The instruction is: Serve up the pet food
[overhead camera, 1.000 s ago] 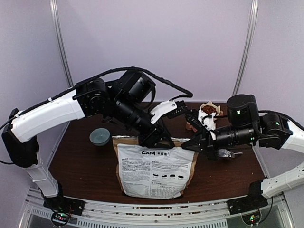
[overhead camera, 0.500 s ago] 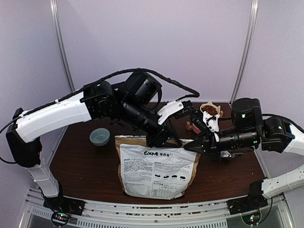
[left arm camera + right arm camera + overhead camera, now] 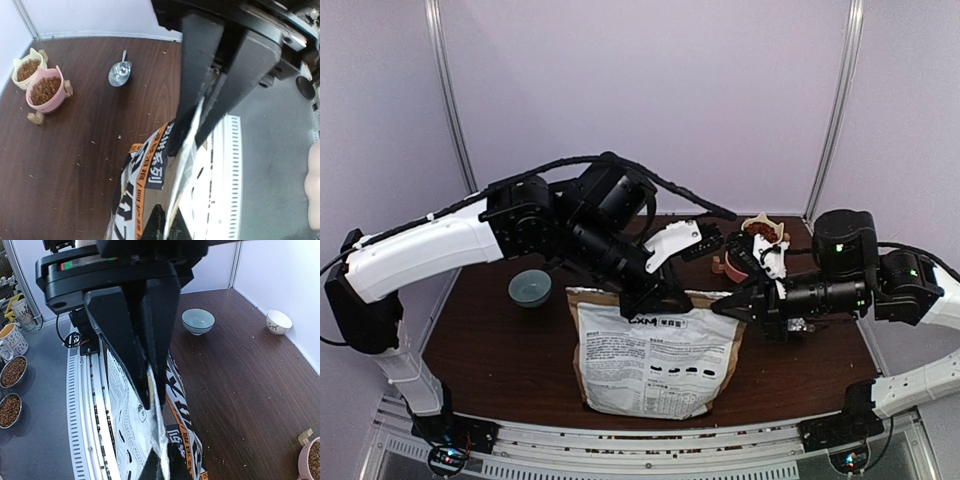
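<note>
Both hands are pinched on the top rim of the CXM bag [image 3: 655,355]: left hand [image 3: 655,300] mid-rim, right hand [image 3: 728,305] at its right corner. My read is they hold it upright on the table [image 3: 490,350] to work the mouth. Pet food [image 3: 46,89] fills two cat-ear bowls [image 3: 52,104] behind the bag's right corner. "CXM" and "系列" are legible; most of the rest is too small.
</note>
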Controlling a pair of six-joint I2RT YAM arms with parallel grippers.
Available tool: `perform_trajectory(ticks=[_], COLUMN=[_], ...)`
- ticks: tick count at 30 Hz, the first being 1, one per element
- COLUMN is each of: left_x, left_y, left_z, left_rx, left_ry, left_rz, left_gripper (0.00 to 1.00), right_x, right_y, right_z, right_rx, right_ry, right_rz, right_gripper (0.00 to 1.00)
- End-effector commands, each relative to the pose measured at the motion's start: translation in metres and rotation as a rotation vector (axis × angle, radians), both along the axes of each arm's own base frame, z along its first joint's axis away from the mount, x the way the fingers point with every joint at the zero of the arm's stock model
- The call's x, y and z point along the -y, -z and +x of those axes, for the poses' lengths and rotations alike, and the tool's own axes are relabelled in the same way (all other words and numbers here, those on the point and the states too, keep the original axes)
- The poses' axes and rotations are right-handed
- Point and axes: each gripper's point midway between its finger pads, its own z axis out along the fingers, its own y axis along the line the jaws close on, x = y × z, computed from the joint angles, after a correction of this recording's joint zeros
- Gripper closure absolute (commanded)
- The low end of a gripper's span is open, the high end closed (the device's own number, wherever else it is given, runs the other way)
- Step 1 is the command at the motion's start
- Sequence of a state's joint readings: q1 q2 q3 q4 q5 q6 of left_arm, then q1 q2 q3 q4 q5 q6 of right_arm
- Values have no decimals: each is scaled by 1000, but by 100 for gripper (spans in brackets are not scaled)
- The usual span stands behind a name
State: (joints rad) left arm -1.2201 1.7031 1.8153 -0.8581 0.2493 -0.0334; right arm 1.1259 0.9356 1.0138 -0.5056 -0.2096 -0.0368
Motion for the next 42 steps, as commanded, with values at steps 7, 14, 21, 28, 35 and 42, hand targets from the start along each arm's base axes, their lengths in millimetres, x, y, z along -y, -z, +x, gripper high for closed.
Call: perform_trajectory(ticks=[7, 14, 21, 28, 35, 42], left_x=[-43, -53, -67, -79, -89, -103], left_y=[2, -2, -13, -13, -13, -13], left_z=[21, 27, 36, 44, 48, 58], left_rx=[135, 162, 196, 208, 215, 231], left_ry=[-81, -100, -142, -177, -188, -226], left_rz=[104, 109, 102, 122, 128, 140], left_gripper=[87, 100, 100, 88, 100, 100], right_x=[13, 17, 18, 18, 19, 20], right_y=[-23, -22, -18, -16, -15, -15], right_z=[8, 7, 6, 6, 6, 7], right_rx=[28, 25, 15, 10, 13, 14], right_ry=[75, 81, 82, 82, 85, 92], right_rz=[66, 61, 54, 52, 50, 46], right_gripper=[100, 100, 100, 100, 100, 100])
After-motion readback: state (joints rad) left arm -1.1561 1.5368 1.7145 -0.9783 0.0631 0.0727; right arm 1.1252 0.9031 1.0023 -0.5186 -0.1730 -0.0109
